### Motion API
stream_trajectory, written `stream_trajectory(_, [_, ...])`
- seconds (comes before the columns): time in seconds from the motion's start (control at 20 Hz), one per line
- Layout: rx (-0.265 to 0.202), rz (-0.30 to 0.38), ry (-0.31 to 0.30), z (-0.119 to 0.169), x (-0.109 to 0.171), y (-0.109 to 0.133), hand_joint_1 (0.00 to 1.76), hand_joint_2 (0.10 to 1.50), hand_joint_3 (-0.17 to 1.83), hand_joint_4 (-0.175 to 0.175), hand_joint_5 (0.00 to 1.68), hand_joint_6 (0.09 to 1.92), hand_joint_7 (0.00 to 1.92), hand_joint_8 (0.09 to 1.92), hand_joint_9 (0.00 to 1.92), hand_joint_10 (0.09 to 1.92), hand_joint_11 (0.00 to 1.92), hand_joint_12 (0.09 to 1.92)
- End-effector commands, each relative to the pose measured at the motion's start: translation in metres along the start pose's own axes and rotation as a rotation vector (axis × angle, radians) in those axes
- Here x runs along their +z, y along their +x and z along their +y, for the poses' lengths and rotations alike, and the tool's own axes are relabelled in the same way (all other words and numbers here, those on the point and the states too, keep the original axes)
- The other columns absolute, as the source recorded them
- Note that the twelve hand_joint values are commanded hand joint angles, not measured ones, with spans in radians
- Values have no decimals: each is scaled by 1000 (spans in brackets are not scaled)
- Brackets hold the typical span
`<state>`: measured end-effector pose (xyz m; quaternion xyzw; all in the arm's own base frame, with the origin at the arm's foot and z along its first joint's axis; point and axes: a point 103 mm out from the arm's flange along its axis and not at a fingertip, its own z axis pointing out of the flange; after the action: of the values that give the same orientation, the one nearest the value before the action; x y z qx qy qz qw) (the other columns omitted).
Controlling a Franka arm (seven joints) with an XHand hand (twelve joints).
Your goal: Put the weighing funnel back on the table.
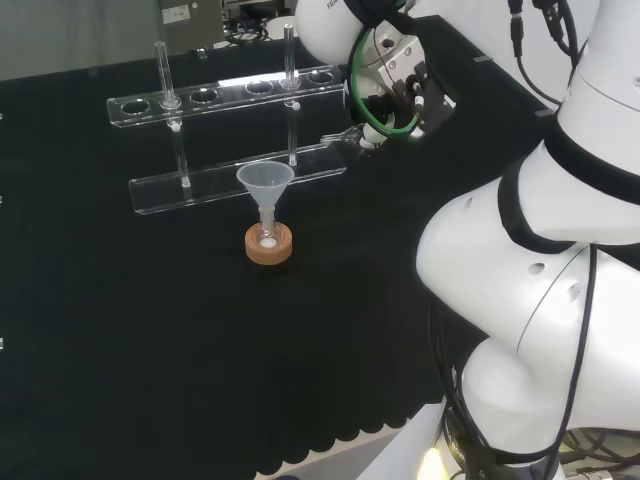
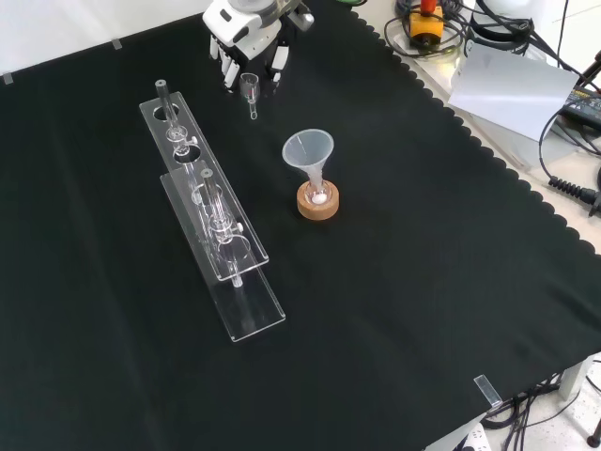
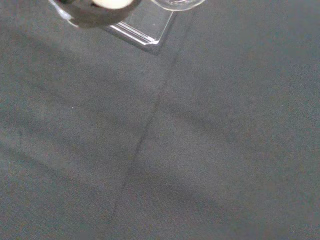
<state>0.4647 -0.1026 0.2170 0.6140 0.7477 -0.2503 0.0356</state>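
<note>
I noted the hand (image 2: pixel 247 38) clamped on the weighing funnel (image 2: pixel 249 88), just beside the rack's (image 2: pixel 214 225) end.

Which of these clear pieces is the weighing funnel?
In the front view, find the long clear rack, then look right of its far end to the black and white hand at the top. The weighing funnel is the tiny clear cup with a short stem held at its fingertips, unlike the big cone-shaped funnel standing on a cork ring.
</note>
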Motion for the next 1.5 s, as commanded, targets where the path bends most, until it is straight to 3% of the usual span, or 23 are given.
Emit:
stream_trajectory(0.05, [-19, 54, -25, 15, 16, 5, 1249, 1039, -11, 57, 1157, 773, 1180, 661, 1431, 147, 1125, 810])
stream_trajectory(1.5, [-38, 122, 51, 58, 81, 23, 1248, 1040, -10, 57, 1154, 778, 1176, 669, 1428, 142, 1125, 814])
